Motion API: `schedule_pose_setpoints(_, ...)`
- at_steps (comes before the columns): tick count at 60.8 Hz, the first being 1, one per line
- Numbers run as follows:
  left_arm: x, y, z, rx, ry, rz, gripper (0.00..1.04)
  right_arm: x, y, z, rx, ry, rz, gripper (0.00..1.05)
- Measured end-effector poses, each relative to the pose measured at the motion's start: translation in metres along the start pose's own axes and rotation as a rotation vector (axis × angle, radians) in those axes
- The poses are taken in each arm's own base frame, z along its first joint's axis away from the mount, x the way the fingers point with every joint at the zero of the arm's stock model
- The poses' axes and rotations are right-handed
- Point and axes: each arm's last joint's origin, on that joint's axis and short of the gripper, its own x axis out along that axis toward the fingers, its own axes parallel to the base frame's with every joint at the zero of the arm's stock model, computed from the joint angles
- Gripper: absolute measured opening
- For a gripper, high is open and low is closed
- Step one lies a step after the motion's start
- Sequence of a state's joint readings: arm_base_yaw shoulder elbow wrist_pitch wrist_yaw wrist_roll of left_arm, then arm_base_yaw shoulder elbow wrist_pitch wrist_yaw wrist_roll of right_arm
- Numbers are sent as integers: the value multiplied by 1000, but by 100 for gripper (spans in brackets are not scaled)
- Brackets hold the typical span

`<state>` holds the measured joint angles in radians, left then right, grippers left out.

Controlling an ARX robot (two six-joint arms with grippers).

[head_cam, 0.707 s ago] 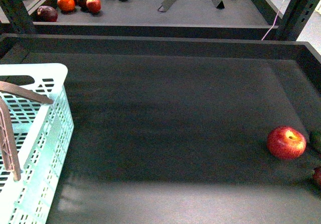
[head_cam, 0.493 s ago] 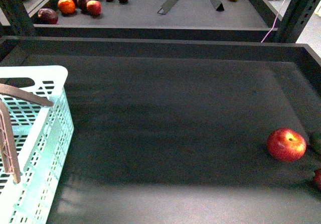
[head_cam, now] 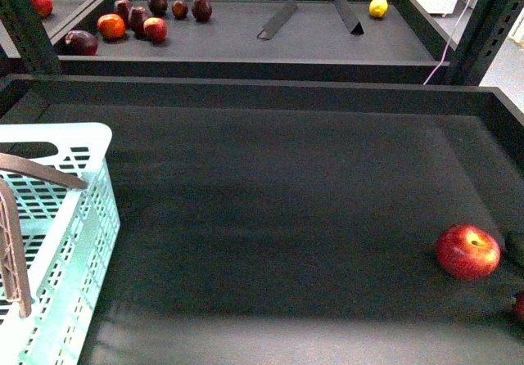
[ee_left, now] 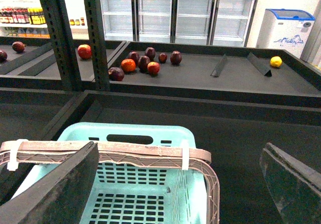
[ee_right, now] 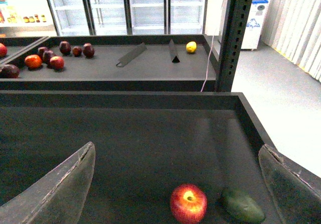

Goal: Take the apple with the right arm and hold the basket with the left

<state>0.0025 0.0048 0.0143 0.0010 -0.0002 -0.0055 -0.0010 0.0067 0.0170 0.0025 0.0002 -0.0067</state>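
Since the earlier frame the front view has tipped, so everything sits lower in it. The apple (head_cam: pixel 467 251) and basket (head_cam: pixel 82 242) have not shifted on the mat.

This looks like the approach step, with nothing touched yet. The right gripper (ee_right: pixel 176 148) is spread wide and empty. The apple lies at 4 o'clock, near the tray wall (head_cam: pixel 508 128), with a green fruit (ee_right: pixel 243 205) just beside it. The right arm should come down from the open 9 o'clock side.

The left gripper (ee_left: pixel 180 148) is also spread and empty above the handles (ee_left: pixel 105 151) at 8 o'clock. It must lower and close.

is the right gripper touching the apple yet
Apart. The right wrist view shows bare shelf between the apple and the left finger of the open right gripper, and the green fruit between the apple and the right finger.
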Motion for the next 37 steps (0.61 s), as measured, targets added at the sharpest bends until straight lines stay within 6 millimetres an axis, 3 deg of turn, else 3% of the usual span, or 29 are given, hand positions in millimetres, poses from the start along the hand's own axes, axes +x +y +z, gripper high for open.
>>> schedule_pose_setpoints(6,4,1,0,-239,287,-56,98,0,0,0,0,0,1,96)
schedule_pose_setpoints(9,9,4,1,-387,351,-34,98,0,0,0,0,0,1,96)
schedule_pose_setpoints(23,45,31,25,-835,370,79,98,0,0,0,0,0,1,96)
schedule_pose_setpoints(37,89,65,1,-1146,422,260,98,0,0,0,0,0,1,96)
